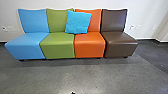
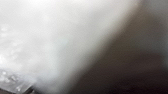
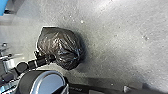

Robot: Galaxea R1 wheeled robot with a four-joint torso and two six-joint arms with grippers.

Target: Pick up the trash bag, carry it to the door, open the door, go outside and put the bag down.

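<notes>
Trash bag: dark, shiny and crinkled, its lumpy body (image 3: 67, 47) above or on the floor (image 3: 117, 40); which of the two I cannot tell.
Left claw: (image 3: 51, 58) against the trash bag; how wide it stands, or whether it grips, I cannot tell.
Right claw: wide or narrow, I cannot tell.
Chairs: four side by side, blue (image 1: 25, 42), green (image 1: 57, 45), orange (image 1: 90, 45) and brown (image 1: 120, 42).
Pillow: bright blue (image 1: 78, 22), tilted against the green and orange backrests.
Wall: pale (image 1: 147, 12), behind the chairs.
</notes>
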